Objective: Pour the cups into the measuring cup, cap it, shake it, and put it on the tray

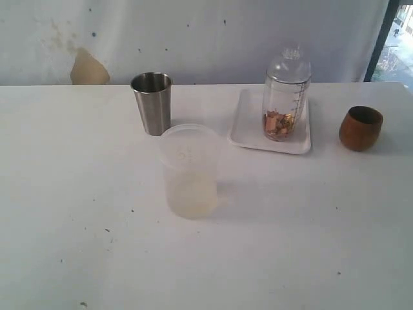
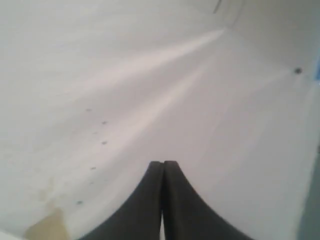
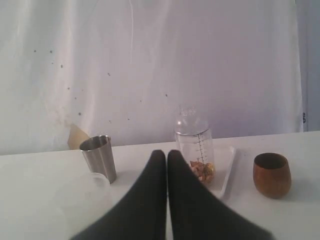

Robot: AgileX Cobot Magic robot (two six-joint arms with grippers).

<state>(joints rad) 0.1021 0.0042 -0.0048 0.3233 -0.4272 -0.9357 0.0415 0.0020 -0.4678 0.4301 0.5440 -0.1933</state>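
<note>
Task looks finished: capped measuring cup [image 1: 286, 97] upright on white tray [image 1: 248, 126], far side, right of centre, orange-brown bits inside. Steel tumbler [image 1: 152, 103] left of tray, wooden cup [image 1: 361, 128] right of it, both upright on counter [image 1: 77, 194]. Left claw [image 2: 163, 170], right claw [image 3: 166, 160]: pressed together, empty. Writing: black graduated scale only, numerals unreadable, no brand.

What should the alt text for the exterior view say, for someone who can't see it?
A capped measuring cup with orange-brown bits at its bottom stands upright on a white tray on a table. A steel tumbler stands left of the tray, a wooden cup right of it, and a frosted plastic container nearer the camera.
</note>
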